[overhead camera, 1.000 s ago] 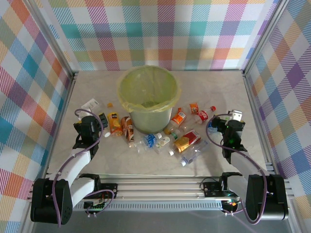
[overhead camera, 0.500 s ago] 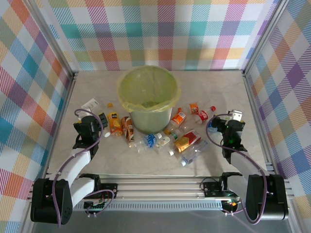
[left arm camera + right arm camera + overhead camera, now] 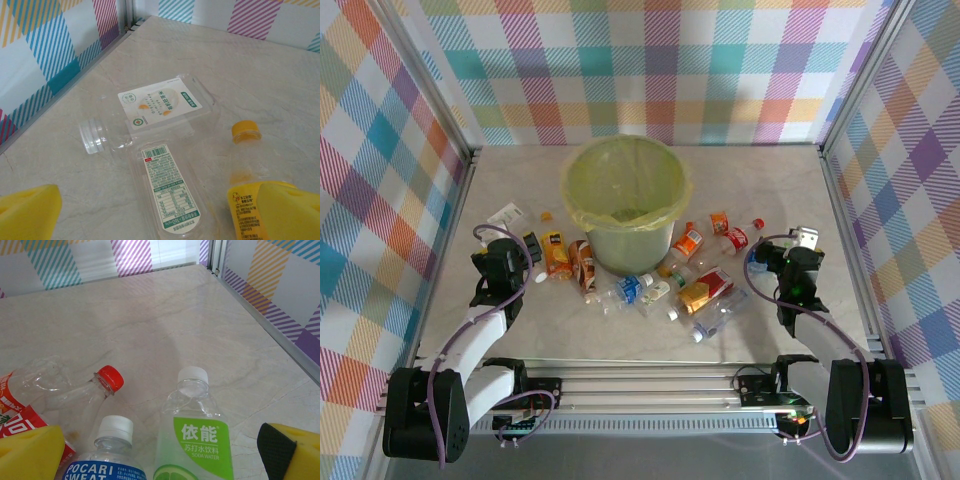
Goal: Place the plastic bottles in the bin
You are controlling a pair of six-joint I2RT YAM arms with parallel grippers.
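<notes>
Since nothing has shifted over the last second, left end effector (image 3: 531,258) and right end effector (image 3: 760,258) both hang wide and empty beside the plastic bottles (image 3: 700,292), which lie on the counter (image 3: 770,190) around the bin (image 3: 630,245), so no pick has started.

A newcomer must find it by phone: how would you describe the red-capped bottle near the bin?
Find the big pale green bin. To its right lies a clear bottle with a red label. Its red cap differs from the white-capped neighbours.
</notes>
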